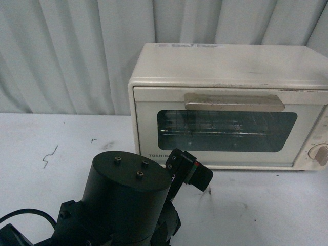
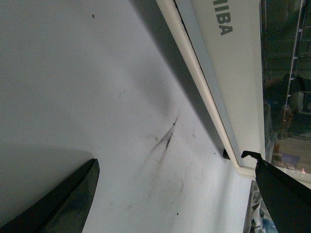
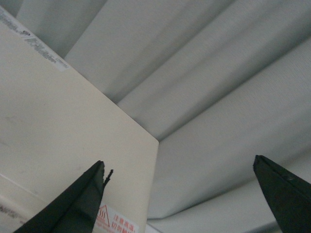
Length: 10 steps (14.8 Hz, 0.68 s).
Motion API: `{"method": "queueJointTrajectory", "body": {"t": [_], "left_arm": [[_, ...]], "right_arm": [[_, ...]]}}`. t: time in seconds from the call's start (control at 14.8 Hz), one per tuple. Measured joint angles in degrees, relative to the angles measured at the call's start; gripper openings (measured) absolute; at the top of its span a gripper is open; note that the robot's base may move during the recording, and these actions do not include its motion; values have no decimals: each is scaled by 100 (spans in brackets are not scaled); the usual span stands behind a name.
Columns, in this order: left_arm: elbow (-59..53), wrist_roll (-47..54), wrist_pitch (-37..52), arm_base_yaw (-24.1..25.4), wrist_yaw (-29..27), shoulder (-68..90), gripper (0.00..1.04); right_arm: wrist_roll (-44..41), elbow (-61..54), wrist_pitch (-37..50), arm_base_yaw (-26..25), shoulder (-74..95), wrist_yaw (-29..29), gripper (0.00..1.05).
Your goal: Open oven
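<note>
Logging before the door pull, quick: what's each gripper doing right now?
Left gripper: open, holding nothing.
Right gripper: open, holding nothing.

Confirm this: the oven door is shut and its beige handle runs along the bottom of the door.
Wrong on one point: the front view shows the handle along the top of the oven door, above the glass window. The door is shut.

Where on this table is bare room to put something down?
Widest free patch: the table left of the oven, between curtain and left arm. A narrower bare strip runs in front of the oven, right of the arm. Crowded: the oven's lower left corner, beside the arm.
</note>
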Motion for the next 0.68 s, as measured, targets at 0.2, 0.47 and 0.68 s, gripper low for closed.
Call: {"method": "queueJointTrajectory", "body": {"t": [0.2,0.47,0.68], "left_arm": [[0,0,0,0,-4,0,98],[0,0,-24,-2,-4,0,98],[4,2,-52,2,-9,-9,98]], "right_arm": [[-1016,584,-442,369,431,-225,62],[-2402,710,-1512,767,472,-695,2],[-3010,710,-1816,850,498,-1036,2]]}}
